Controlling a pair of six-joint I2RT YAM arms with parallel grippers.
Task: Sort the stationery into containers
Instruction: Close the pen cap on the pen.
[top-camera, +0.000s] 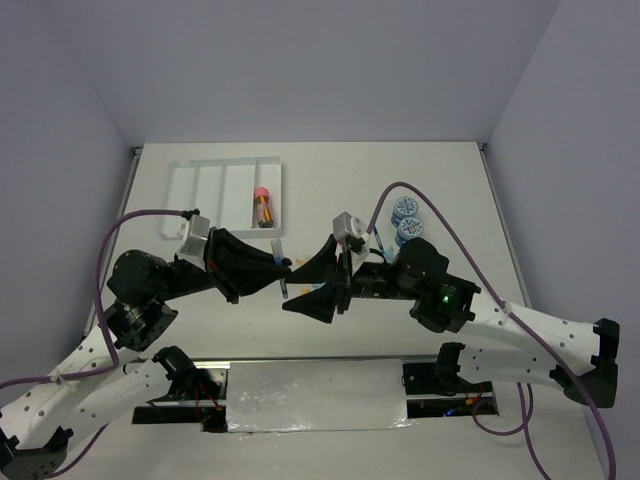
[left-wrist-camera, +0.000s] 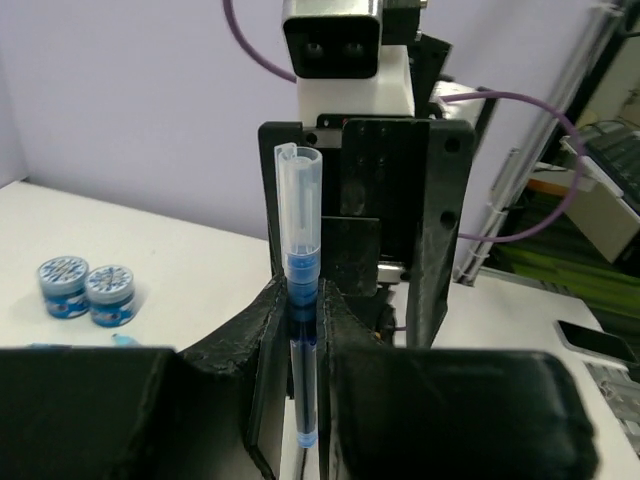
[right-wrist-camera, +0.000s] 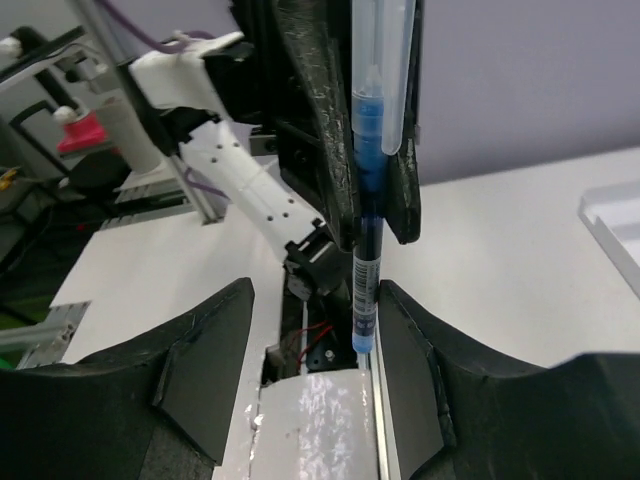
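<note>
Above the surface (top-camera: 450, 180), left end effector (top-camera: 283, 270) clamps the pen (left-wrist-camera: 300, 270), right end effector (right-wrist-camera: 315, 300) gapes; early release could drop it

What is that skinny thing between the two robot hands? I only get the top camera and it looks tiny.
Observer: It's a blue pen with a clear cap. The left wrist view shows the left gripper shut on it.
Operator: Is the other hand grabbing it too?
Observer: No. The right wrist view shows the right gripper open, with one finger on each side of the pen.
Operator: Any writing on it?
Observer: There's a barcode label near its lower end.
</note>
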